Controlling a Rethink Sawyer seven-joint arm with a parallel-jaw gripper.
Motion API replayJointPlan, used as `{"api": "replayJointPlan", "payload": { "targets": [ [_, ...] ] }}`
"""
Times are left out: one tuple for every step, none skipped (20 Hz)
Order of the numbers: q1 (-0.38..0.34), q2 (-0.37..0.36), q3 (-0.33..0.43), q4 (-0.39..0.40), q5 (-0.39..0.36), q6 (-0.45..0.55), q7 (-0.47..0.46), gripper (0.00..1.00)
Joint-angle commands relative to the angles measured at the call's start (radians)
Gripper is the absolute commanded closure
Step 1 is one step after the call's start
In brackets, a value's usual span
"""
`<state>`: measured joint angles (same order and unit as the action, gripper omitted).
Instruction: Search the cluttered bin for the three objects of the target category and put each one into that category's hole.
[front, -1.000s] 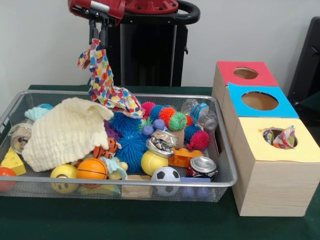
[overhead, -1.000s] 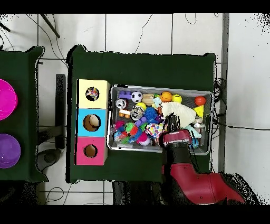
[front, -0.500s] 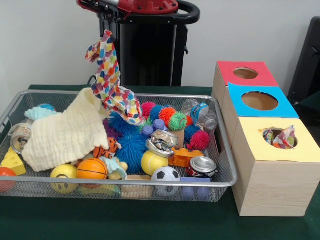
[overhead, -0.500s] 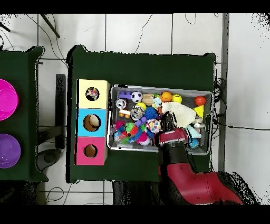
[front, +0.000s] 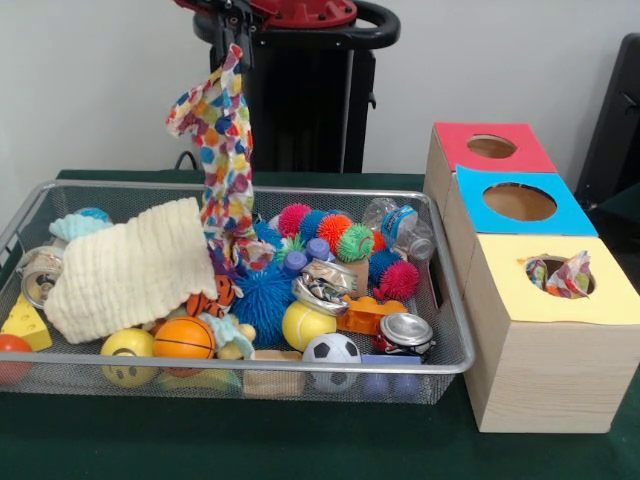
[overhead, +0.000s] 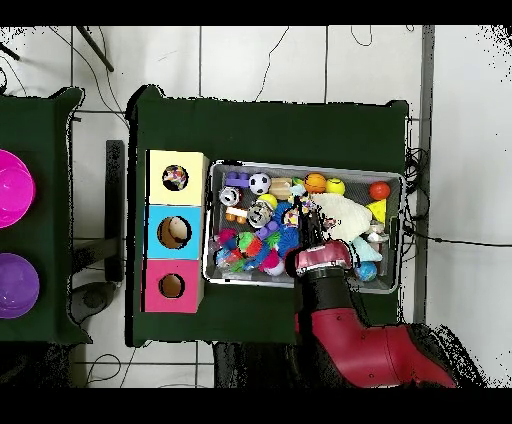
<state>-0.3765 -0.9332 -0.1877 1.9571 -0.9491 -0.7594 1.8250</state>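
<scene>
The spotted cloth (front: 222, 150) hangs higher than a second ago: it is now drawn out into a long, nearly vertical strip, with only its lower end still among the toys in the wire bin (front: 455, 345), beside the blue spiky ball (front: 262, 293). Earlier it hung with its lower end draped over the back of the clutter. The cream cloth (front: 128, 265), which had one corner lifted, has settled flat on the bin's left side.

The claw (front: 236, 48) has moved up and toward the boxes, so only its tips show at the top edge of the front view, clenched on the top end of the spotted cloth. From overhead the red arm (overhead: 345, 330) reaches from the desk's (overhead: 270, 125) near edge over the bin's middle, wrist pointing down at a slant.

The yellow box (front: 560, 345) has another patterned cloth (front: 558, 275) poking out of its hole.
</scene>
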Motion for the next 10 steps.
{"api": "replayJointPlan", "payload": {
  "targets": [
    [0.017, -0.090, 0.112, -0.035, -0.066, 0.173, 0.249, 1.00],
    [0.015, -0.123, 0.134, -0.041, -0.095, 0.220, 0.291, 1.00],
    [0.007, -0.169, 0.176, -0.043, -0.143, 0.288, 0.353, 1.00],
    [-0.003, -0.199, 0.210, -0.043, -0.170, 0.335, 0.390, 1.00],
    [-0.014, -0.208, 0.233, -0.043, -0.180, 0.359, 0.405, 1.00],
    [-0.028, -0.224, 0.264, -0.041, -0.193, 0.386, 0.425, 1.00],
    [-0.043, -0.241, 0.298, -0.035, -0.203, 0.414, 0.440, 1.00],
    [-0.057, -0.250, 0.327, -0.032, -0.201, 0.437, 0.443, 1.00],
    [-0.073, -0.268, 0.360, -0.028, -0.193, 0.466, 0.446, 1.00],
    [-0.088, -0.284, 0.390, -0.021, -0.183, 0.493, 0.444, 1.00]
  ]
}}
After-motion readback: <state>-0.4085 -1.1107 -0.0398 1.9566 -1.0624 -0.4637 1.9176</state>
